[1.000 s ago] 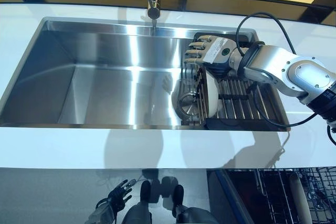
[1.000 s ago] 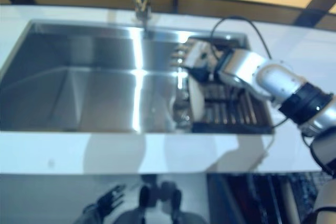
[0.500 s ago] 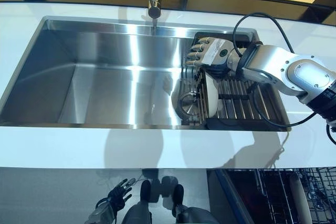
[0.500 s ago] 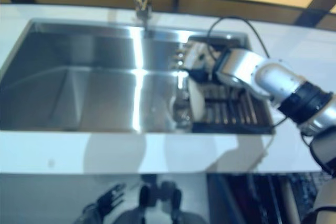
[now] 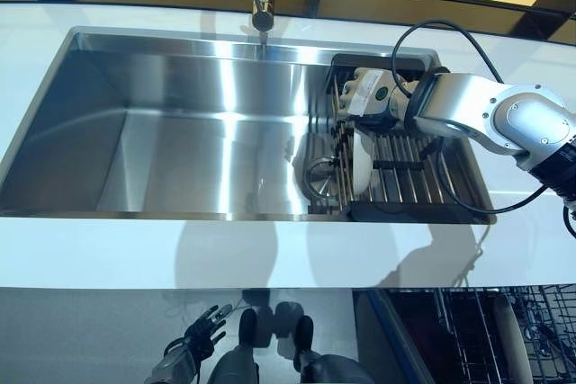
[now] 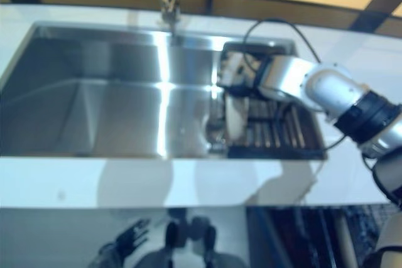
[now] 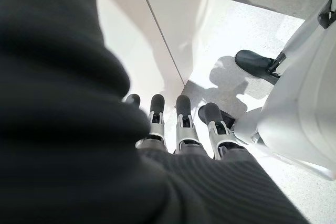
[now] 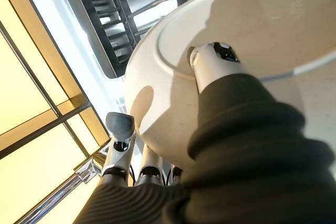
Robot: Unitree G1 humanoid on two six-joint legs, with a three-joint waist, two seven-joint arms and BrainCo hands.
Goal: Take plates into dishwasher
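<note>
Right robot hand [image 5: 367,96] apparently pinching racked plate [image 5: 362,161].

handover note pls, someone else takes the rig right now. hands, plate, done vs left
Right hand: shut on the plate, thumb on its face, fingers behind the rim, as the right wrist view shows.
Left hand: open, idle, hanging low in front of the counter.
Plate: on edge in the drying rack at the right end of the sink, not yet lifted out.
Dishwasher rack: pulled out, lower right.
Done: grasp made. Left: lift the plate out, carry it to the dishwasher rack, release.
</note>
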